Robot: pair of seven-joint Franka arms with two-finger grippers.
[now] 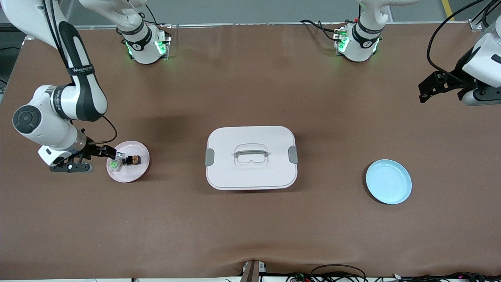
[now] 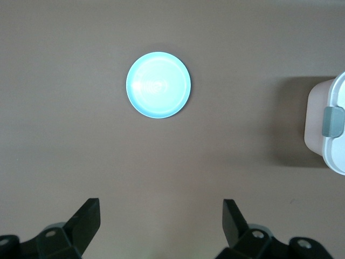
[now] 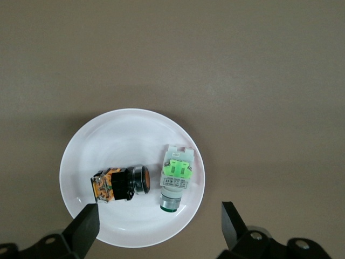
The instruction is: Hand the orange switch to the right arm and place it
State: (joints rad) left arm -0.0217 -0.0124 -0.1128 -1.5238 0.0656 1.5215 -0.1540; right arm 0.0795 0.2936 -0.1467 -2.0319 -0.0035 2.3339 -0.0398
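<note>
Brown tabletop [image 1: 250, 235] carries a pink plate [image 1: 137, 148] at the right arm's end, holding the orange switch [image 3: 119, 184] just beside a green switch [image 3: 176, 177]. Right gripper [image 3: 159, 229] hovers over that plate, jaws wide and empty. With the orange switch placed, it should back away without nudging the green one or the rim. Left gripper [image 2: 161, 224] waits, jaws wide, above bare table near the blue plate [image 2: 158, 84]; open room lies around the white box [image 1: 251, 157].
</note>
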